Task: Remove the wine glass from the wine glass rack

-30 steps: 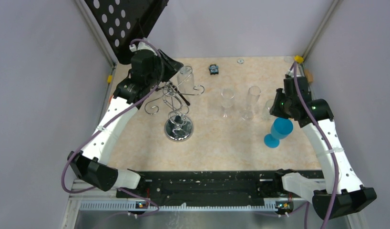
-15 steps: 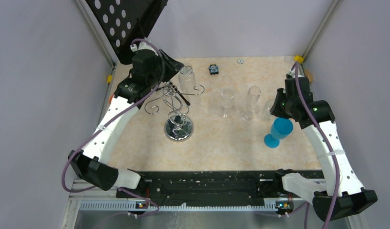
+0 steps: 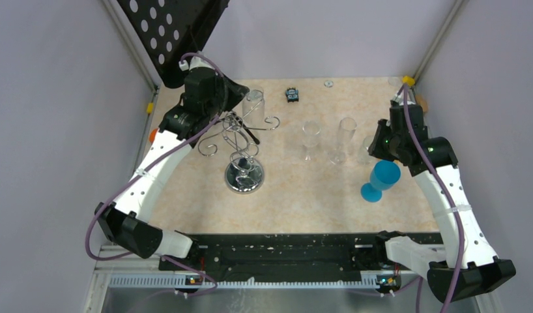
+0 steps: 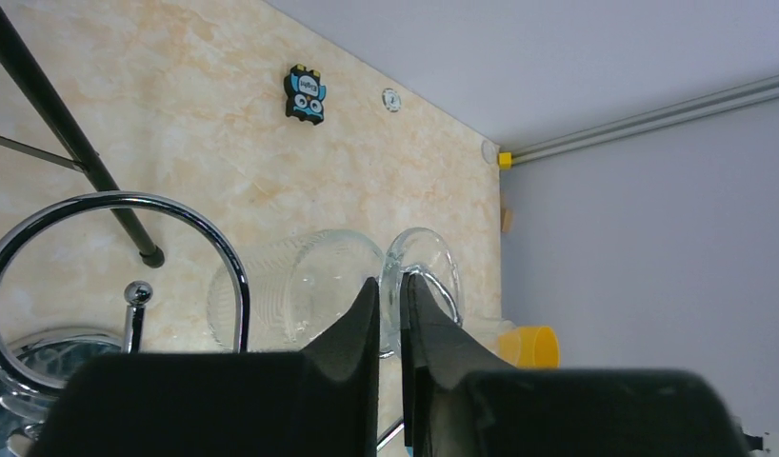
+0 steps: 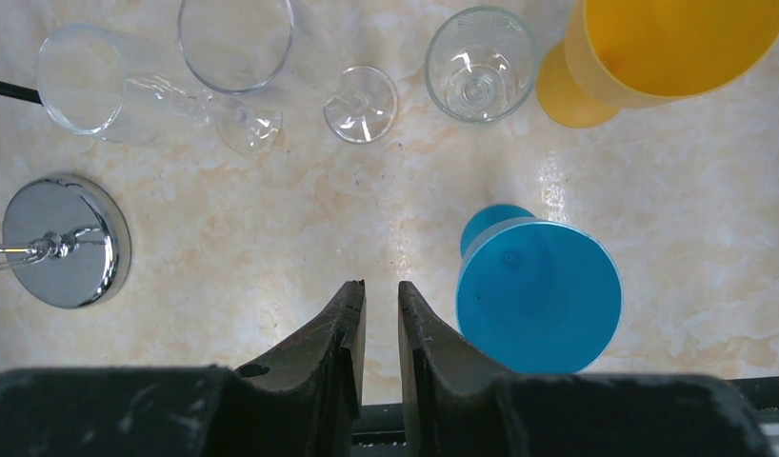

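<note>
The silver wire rack point(image 3: 240, 138) stands on its round chrome base point(image 3: 244, 177) at the back left. A clear wine glass point(image 3: 254, 103) hangs upside down at the rack's back arm. My left gripper point(image 3: 235, 99) is at that arm. In the left wrist view the left gripper point(image 4: 392, 286) is shut on the wine glass point(image 4: 290, 290), its fingers pinching the foot, beside a rack loop point(image 4: 109, 198). My right gripper point(image 5: 381, 290) is shut with a narrow slit and holds nothing, above the table next to a blue cup point(image 5: 538, 295).
Three clear glasses point(image 3: 310, 137) point(image 3: 345, 137) point(image 3: 367, 149) stand mid-table right. The blue cup point(image 3: 383, 179) stands by the right arm, and a yellow cup point(image 5: 671, 38) is behind it. A black tripod stand point(image 3: 172, 32) fills the back left corner, with a leg point(image 4: 71, 143) near the rack. A small sticker point(image 3: 291, 94) lies at the back.
The left gripper has edged slightly toward the back with the glass. The right arm has barely moved.
</note>
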### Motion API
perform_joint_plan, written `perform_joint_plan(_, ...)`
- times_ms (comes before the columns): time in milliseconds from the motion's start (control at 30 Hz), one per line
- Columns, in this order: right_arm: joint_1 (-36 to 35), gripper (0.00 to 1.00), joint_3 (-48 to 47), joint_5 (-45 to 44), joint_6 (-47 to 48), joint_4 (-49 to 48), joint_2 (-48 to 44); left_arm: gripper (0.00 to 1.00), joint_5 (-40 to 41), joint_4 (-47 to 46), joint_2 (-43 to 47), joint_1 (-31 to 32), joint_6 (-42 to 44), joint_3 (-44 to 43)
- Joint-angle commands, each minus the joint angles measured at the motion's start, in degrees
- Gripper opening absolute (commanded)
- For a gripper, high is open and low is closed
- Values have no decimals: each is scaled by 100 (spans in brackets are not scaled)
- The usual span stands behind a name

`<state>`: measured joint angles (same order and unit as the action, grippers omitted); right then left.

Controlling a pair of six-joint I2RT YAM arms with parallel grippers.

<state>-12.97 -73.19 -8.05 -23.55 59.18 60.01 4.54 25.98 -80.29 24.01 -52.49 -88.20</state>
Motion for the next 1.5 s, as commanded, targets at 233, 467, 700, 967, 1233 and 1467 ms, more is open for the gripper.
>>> perform_joint_plan(233, -42, 20, -131, 30, 138, -239, -72, 0, -247, -74, 276, -19, -786, 294)
perform_joint_plan(467, -46, 20, -92, 48, 160, -270, -94, 0, -423, -568, 600, -19, -1305, 512)
perform_joint_plan(700, -42, 20, -70, 54, 170, -283, -120, 0, -936, -829, 643, -25, -1601, 575)
perform_joint_plan(967, -44, 20, -73, 107, 160, -319, -138, 0, -1304, -967, 559, 3, -1732, 586)
perform_joint_plan(1233, -41, 20, -22, 150, 179, -378, -137, 0, -1621, -466, 227, 23, -1411, 236)
perform_joint_plan(1467, -43, 20, 6, 311, 131, -499, -94, 0, -1701, -527, 64, 84, -1430, 324)
